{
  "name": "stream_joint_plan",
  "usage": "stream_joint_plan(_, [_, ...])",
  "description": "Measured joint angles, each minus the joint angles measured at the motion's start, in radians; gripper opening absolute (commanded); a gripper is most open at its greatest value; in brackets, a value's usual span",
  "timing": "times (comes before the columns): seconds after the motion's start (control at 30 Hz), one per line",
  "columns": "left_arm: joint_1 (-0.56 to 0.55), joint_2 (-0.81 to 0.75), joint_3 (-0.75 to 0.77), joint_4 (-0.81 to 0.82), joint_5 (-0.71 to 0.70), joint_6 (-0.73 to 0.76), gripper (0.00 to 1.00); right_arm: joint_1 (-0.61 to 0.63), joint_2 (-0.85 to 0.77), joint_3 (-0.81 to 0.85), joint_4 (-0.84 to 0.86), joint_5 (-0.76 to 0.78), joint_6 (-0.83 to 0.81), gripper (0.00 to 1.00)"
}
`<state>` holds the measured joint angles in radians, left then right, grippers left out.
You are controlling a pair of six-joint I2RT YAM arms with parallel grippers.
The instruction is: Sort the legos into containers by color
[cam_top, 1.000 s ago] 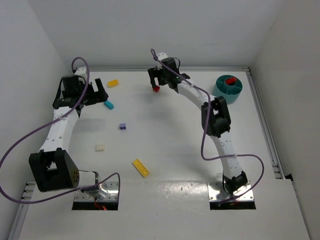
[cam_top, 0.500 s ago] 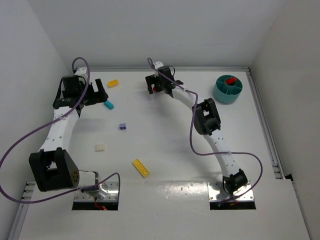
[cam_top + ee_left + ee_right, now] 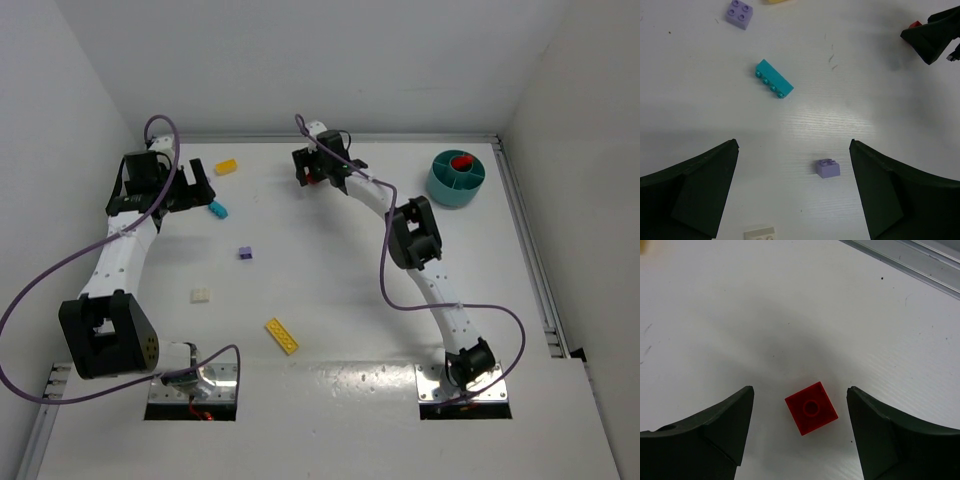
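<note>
My right gripper is open, and in its wrist view a small red brick lies flat on the table between the two fingers, touching neither. My left gripper is open and empty at the far left. Its wrist view shows a cyan brick, a purple cube, a second purple brick and a cream brick at the bottom edge. The teal dish stands at the far right with a red brick in it.
On the table lie a yellow brick, the cyan brick, the purple cube, the cream brick and a long yellow plate. A metal rail runs along the right edge. White walls close in the table.
My right gripper has moved left and come down over the red brick, which now sits between its open fingers. The left arm has not moved.
</note>
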<state>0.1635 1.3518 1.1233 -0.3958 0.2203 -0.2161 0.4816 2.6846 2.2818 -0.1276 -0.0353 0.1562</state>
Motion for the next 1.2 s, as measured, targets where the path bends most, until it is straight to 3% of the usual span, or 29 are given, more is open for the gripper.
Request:
stream_joint_plan(0.47, [0.000, 0.000, 0.000, -0.019, 0.004, 0.021, 1.00, -0.037, 0.010, -0.016, -0.004, -0.143, -0.056, 0.72])
stream_joint_plan(0.7, [0.000, 0.000, 0.000, -0.022, 0.010, 0.024, 1.00, -0.041, 0.026, -0.012, -0.009, -0.169, -0.086, 0.66])
stream_joint_plan(1.03, [0.000, 0.000, 0.000, -0.026, 0.012, 0.024, 1.00, -0.041, 0.024, -0.032, 0.011, -0.202, -0.121, 0.37])
stream_joint_plan(1.13, [0.000, -0.001, 0.000, -0.031, 0.013, 0.025, 1.00, -0.041, -0.009, -0.112, 0.076, -0.207, -0.137, 0.21])
stream_joint_plan(1.17, [0.000, -0.002, 0.000, -0.031, 0.013, 0.026, 1.00, -0.041, -0.023, -0.137, 0.084, -0.209, -0.143, 0.21])
stream_joint_plan(1.2, [0.000, -0.003, 0.000, -0.033, 0.016, 0.026, 1.00, -0.041, -0.060, -0.203, 0.104, -0.214, -0.153, 0.12])
